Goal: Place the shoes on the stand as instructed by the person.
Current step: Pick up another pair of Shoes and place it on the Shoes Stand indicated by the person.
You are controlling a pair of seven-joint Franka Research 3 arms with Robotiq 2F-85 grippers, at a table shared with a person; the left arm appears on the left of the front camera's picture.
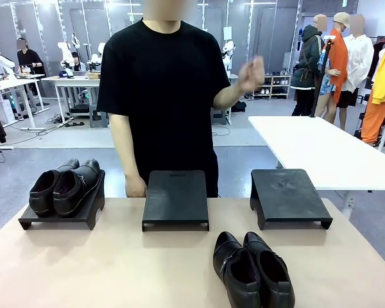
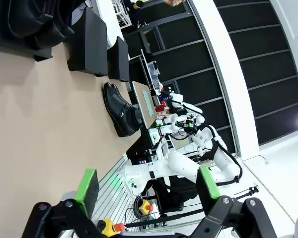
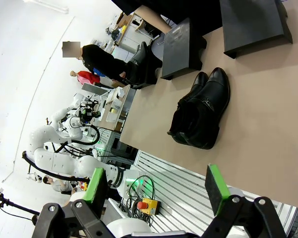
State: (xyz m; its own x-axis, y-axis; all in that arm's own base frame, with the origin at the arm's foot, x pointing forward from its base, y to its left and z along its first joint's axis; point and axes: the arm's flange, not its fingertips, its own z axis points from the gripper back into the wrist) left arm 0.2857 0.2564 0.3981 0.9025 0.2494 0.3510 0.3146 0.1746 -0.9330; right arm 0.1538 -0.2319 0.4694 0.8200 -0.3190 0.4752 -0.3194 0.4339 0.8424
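One pair of glossy black shoes (image 1: 64, 186) rests on the left stand (image 1: 58, 222). The middle stand (image 1: 175, 196) and the right stand (image 1: 285, 192) are bare. A second pair of shoes (image 1: 251, 269) lies on the table near its front edge, toes pointing toward the person (image 1: 160, 83). The person holds one hand (image 1: 251, 74) raised, the other (image 1: 136, 186) at the table's far edge. My left gripper (image 2: 148, 186) is open above the table, far from the loose shoes (image 2: 120, 109). My right gripper (image 3: 156, 188) is open too, back from the same shoes (image 3: 201, 115).
The tan table (image 1: 115, 269) has free room on its front left. A white table (image 1: 321, 144) stands behind on the right. In the right wrist view, the middle stand (image 3: 183, 49) and the right stand (image 3: 253, 22) sit beyond the loose pair.
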